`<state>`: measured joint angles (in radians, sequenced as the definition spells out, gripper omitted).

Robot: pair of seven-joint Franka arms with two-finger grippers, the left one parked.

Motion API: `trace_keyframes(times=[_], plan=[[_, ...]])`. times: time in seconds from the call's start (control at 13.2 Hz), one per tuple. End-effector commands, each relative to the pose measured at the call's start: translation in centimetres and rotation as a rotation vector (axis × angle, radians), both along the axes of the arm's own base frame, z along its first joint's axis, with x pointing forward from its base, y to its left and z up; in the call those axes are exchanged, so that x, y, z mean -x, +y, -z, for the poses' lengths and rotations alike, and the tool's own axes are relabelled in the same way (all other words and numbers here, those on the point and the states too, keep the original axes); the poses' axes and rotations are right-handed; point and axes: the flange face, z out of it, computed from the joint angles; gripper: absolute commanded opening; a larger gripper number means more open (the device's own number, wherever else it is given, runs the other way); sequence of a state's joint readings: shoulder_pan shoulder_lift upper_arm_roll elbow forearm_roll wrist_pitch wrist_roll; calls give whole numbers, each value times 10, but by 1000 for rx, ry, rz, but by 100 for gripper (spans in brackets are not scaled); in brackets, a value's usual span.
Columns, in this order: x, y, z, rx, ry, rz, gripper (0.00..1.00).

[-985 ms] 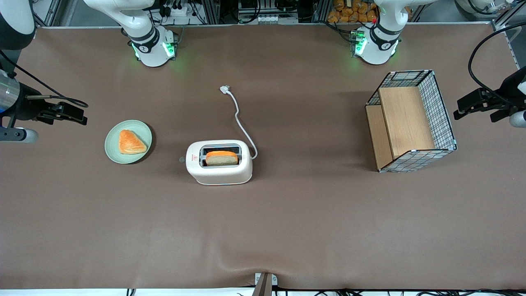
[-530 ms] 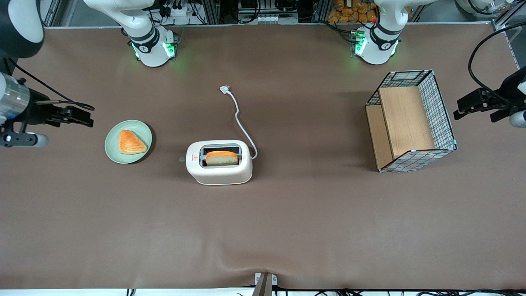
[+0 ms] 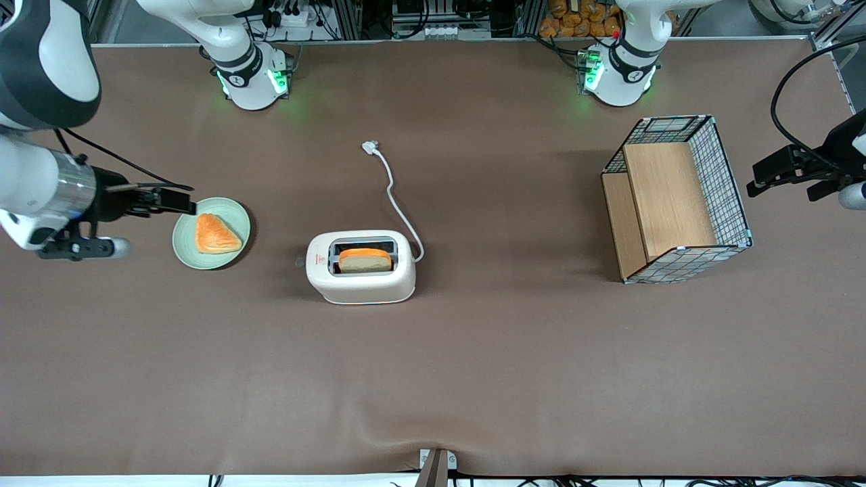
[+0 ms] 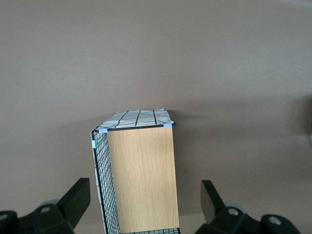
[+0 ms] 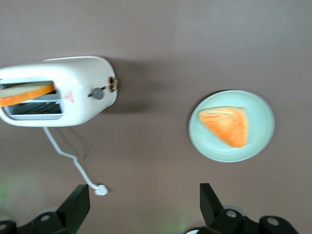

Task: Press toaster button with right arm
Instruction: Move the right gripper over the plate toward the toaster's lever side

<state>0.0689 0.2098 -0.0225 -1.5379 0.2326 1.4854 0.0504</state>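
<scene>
The right arm [image 3: 40, 182] has swung inward from the working arm's end of the table since a second ago, and its gripper [image 3: 177, 200] now hangs high above the table, still well clear of the green plate [image 3: 184, 249]. In the right wrist view the two black fingers [image 5: 73, 207] stand wide apart, spread with nothing between them. The plate has not shifted; the orange triangular pastry [image 3: 215, 234] lies on it as before.

Farther toward the middle of the table stands the toaster [image 3: 360, 281], in the same place as in the earlier frames, with a slice of bread [image 3: 365, 260] upright in the slot nearer the front camera. The toaster button [image 5: 98, 93] juts from the narrow end that faces the plate, well apart from the gripper and untouched. The white cord [image 3: 398, 206] trails away from the toaster to its plug [image 3: 369, 146], unchanged. The wire-and-wood basket [image 3: 676, 199] sits toward the parked arm's end, unmoved.
</scene>
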Motion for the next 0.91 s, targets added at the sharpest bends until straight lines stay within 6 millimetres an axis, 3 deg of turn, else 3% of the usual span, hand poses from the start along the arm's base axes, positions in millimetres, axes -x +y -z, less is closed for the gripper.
trace_keyframes(times=[0.0, 0.23, 0.3, 0.38, 0.68, 0.83], plan=[[2, 10, 31, -108, 76, 38, 100], [-2, 16, 56, -140, 104, 53, 100], [-3, 20, 65, -141, 116, 50, 94], [-5, 21, 73, -150, 132, 54, 80], [-6, 42, 108, -170, 149, 60, 1], [-11, 60, 127, -163, 109, 58, 0]])
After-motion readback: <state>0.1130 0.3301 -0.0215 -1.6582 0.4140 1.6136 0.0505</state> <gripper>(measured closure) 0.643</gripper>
